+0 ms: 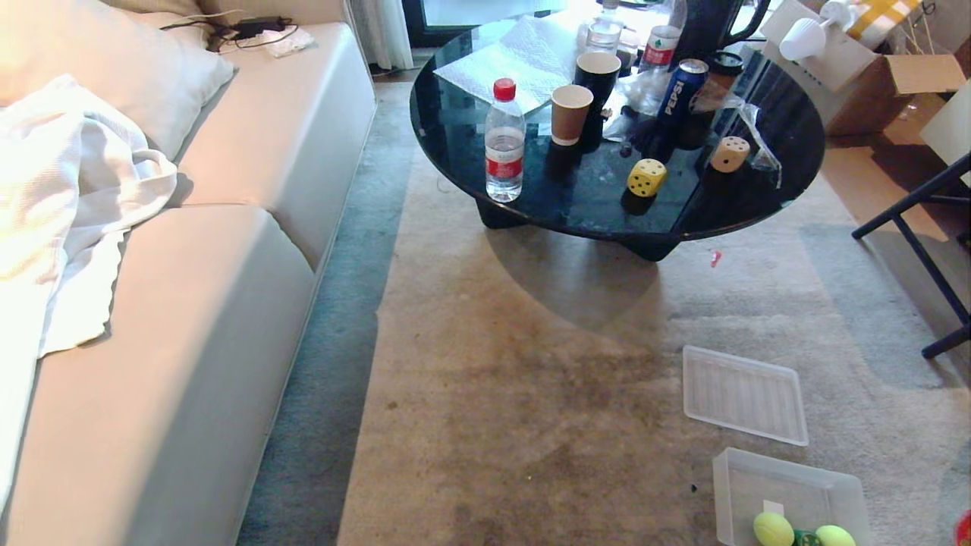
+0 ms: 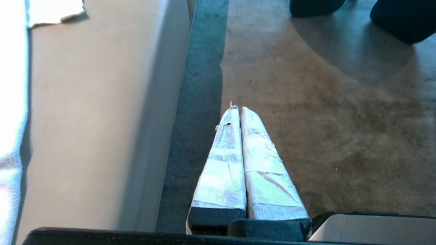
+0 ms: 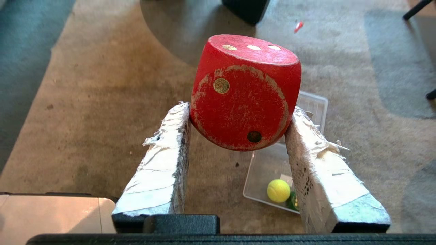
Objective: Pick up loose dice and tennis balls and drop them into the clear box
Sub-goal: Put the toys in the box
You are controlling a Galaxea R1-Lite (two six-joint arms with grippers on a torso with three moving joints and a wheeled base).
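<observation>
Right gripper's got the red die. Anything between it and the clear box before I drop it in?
Nothing visible blocks it. In the right wrist view the right gripper holds the red die above the carpet, with the clear box open below. The lid lies apart on the carpet; a tennis ball lies inside.

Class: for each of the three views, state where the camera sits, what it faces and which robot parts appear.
Head: high, facing down at carpet, round table, clear box; no robot parts.
Left wrist: behind shut left gripper, facing carpet beside sofa.
Right wrist: behind right gripper holding red die.
Shared: head and right wrist both show the box with a tennis ball.
</observation>
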